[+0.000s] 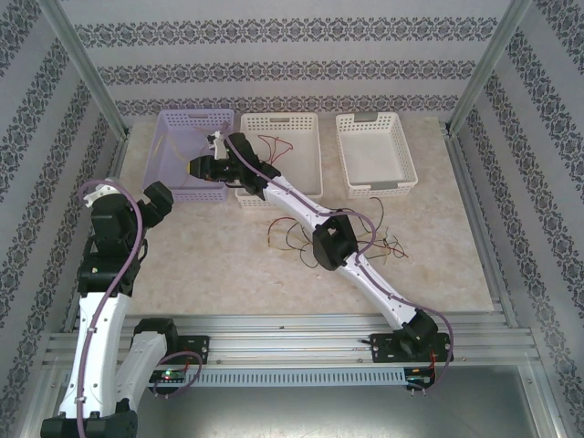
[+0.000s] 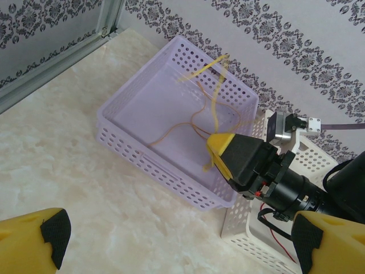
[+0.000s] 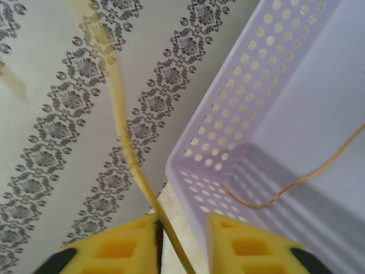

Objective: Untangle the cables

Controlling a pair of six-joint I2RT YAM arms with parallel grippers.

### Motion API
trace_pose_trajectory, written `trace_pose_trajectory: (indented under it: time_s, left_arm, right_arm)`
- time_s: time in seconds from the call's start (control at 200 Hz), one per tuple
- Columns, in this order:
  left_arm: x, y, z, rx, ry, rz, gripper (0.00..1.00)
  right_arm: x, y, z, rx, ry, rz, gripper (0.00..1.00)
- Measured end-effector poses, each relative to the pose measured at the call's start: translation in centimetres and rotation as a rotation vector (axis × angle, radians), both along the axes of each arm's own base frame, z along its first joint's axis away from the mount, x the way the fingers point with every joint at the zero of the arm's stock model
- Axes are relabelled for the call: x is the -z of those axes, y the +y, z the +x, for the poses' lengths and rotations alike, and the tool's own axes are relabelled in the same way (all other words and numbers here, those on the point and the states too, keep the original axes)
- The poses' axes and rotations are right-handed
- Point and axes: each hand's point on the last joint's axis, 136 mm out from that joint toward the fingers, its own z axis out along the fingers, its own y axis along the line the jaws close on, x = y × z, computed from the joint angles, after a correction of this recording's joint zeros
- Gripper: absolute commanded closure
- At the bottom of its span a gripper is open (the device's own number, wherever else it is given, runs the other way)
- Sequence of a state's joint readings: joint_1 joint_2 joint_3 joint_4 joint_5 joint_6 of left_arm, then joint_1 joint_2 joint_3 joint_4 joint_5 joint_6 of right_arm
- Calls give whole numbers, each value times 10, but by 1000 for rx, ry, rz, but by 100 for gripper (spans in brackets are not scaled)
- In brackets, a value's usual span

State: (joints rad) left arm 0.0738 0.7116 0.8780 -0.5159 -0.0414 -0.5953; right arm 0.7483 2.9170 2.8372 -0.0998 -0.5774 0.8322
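Low in the left wrist view we see our left gripper [image 2: 182,248], fingers wide apart above bare table [image 2: 85,188] with lots of room. In the middle of the top view, a messy bunch of cables [image 1: 301,239] lies on the table. Farther back, the right gripper [image 3: 182,234] sits over the purple basket's [image 3: 228,142] edge, fingers a little apart, a yellow cable [image 3: 128,154] loose between them.

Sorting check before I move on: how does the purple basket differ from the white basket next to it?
Colour: the purple basket is lilac, the white basket plain white. Contents: the purple basket holds yellow-tan cable, the white basket red cable. Access: the right gripper hangs over the purple basket's rim, not the white basket's. Both are perforated rectangular bins, standing side by side.
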Motion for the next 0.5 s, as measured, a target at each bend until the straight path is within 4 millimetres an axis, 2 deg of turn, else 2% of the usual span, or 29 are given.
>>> trace_pose_trajectory:
  time_s: [0.065,0.245,0.395,0.5]
  left_arm:
    - [1,-1,0,3,1,-2,0]
    - [4,0,1,5,9,-7,0]
    - [6,0,2,5,17,-8,0]
    - [7,1,2,3,21,-10,0]
  right_arm:
    - [3,-1,1,6,0,-14,51]
    - [5,-7,3,35,1,-61,43]
    - [-17,-11,4,53,-23,-59,39]
    - [-47,-14,1,57,-54,-37,37]
